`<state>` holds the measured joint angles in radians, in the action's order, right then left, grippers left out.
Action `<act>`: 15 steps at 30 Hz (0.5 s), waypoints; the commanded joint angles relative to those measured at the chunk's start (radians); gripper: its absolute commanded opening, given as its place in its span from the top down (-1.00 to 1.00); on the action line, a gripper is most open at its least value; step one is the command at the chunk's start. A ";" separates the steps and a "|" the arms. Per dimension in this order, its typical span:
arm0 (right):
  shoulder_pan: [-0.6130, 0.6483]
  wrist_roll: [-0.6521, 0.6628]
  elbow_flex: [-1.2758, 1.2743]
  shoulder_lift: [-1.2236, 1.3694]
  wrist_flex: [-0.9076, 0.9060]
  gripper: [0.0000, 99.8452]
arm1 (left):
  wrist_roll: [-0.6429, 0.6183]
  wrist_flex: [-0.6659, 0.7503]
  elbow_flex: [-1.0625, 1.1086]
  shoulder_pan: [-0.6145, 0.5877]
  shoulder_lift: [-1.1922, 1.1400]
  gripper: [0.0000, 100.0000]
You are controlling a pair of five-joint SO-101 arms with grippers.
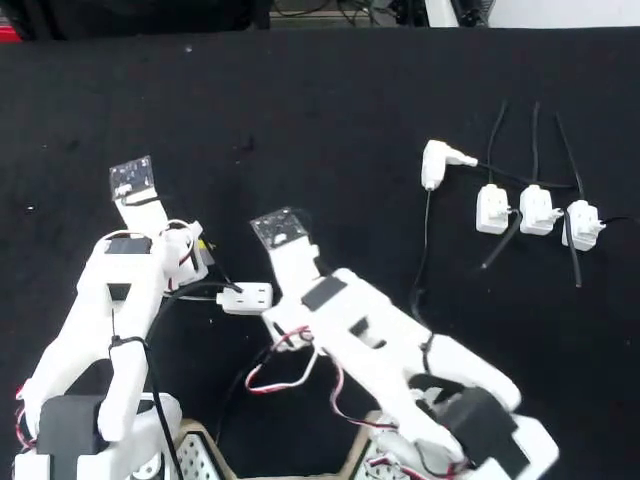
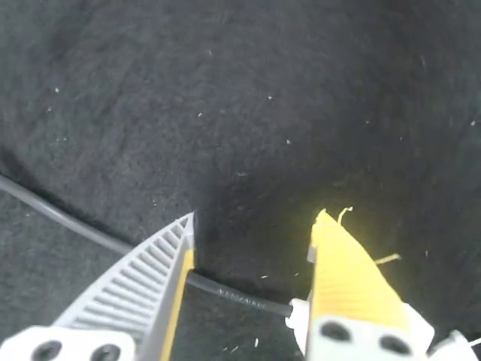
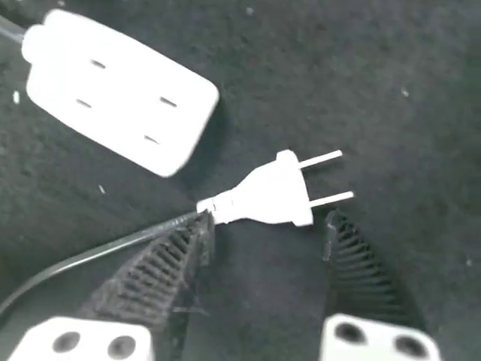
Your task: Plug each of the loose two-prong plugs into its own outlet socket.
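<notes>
A white two-prong plug (image 3: 263, 195) lies flat on the black cloth, its black cord trailing away to the left. My right gripper (image 3: 268, 222) is open and hangs just above it, one finger on each side of the plug body, touching nothing. A white outlet block (image 3: 120, 90) with empty slots lies close beyond the plug; the same outlet block (image 1: 247, 297) sits between the two arms. My left gripper (image 2: 255, 218) is open, straddling a thin black cable (image 2: 233, 295) on the cloth. Another loose white plug (image 1: 437, 160) lies at the right, prongs pointing right.
Three white plug or socket bodies (image 1: 492, 208), (image 1: 537, 210), (image 1: 583, 224) with black cords lie in a row at the right. The left arm (image 1: 120, 290) and right arm (image 1: 380, 340) stand over the near part of the black table (image 1: 300, 100). Red and white wires hang below.
</notes>
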<state>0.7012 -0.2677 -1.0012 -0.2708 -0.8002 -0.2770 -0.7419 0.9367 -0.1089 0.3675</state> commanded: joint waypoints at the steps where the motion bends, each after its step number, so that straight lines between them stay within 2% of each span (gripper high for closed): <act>1: 0.052 -0.012 0.113 0.076 -0.006 0.56 | -0.063 0.046 0.038 -0.013 0.037 0.51; 5: 0.051 -0.011 0.173 0.127 -0.006 0.58 | -0.061 0.137 0.090 -0.013 0.038 0.51; 10: 0.044 -0.003 0.196 0.139 -0.003 0.96 | -0.057 0.153 0.101 -0.013 0.037 0.51; 15: -0.083 0.164 0.199 0.137 -0.086 0.98 | -0.057 0.155 0.099 -0.015 0.038 0.51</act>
<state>0.7319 -0.2171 -0.8554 -0.1327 -0.8170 -0.3307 -0.5992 1.0426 -0.1089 0.3675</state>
